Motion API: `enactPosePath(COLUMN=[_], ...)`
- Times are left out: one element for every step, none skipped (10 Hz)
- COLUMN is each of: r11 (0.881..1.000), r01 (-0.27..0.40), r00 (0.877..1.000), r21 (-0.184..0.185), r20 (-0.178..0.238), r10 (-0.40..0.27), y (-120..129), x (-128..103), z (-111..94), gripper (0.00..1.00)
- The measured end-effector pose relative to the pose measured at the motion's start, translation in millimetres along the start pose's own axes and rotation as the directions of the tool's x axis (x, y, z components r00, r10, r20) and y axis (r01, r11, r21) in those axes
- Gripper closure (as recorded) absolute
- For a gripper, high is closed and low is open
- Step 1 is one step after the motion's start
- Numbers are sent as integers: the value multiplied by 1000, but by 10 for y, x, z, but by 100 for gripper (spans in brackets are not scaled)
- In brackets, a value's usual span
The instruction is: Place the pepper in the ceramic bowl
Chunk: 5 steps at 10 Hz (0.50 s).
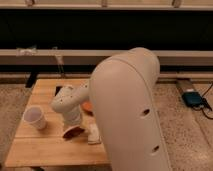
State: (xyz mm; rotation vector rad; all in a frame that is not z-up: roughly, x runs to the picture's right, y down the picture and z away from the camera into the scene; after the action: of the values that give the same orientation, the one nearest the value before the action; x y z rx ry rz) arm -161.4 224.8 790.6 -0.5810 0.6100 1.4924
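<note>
Behind everything I see a long dark wall with a pale rail across it, and the floor is speckled grey. On the floor stands a wooden table. My robot's big white arm fills the middle of the view and hides a lot of the table. It bends down to the left, and the gripper is low over the table, near the front edge. The pepper is right there under the gripper, a small red thing on the wood. The gripper is touching it or almost touching it. I cannot tell if the gripper is holding the pepper or is only sitting over it. The bowl is orange and is just behind the gripper, farther back on the table. I can see only a small part of it, since the arm covers the rest. The pepper is not in the bowl. A white cup stands upright to the left, well apart from the pepper. A pale packet lies just to the right of the pepper. On the floor far to the right is a blue box with a dark cord.
</note>
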Motion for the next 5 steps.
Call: enactPosePath(r11=[1000,1000,1000,1000,999], r01=[-15,-23,-26,-30,-35], r00=[1000,1000,999,999,998], r21=[0,-1,-3,-2,-2], r20=[-10,-19,-28,-37,-47], r10=[15,23,26,30,35], y=[14,56,83,89,104], x=[6,19,30,38,50], z=[53,97,135,169,215], gripper=[20,20,20,20,20])
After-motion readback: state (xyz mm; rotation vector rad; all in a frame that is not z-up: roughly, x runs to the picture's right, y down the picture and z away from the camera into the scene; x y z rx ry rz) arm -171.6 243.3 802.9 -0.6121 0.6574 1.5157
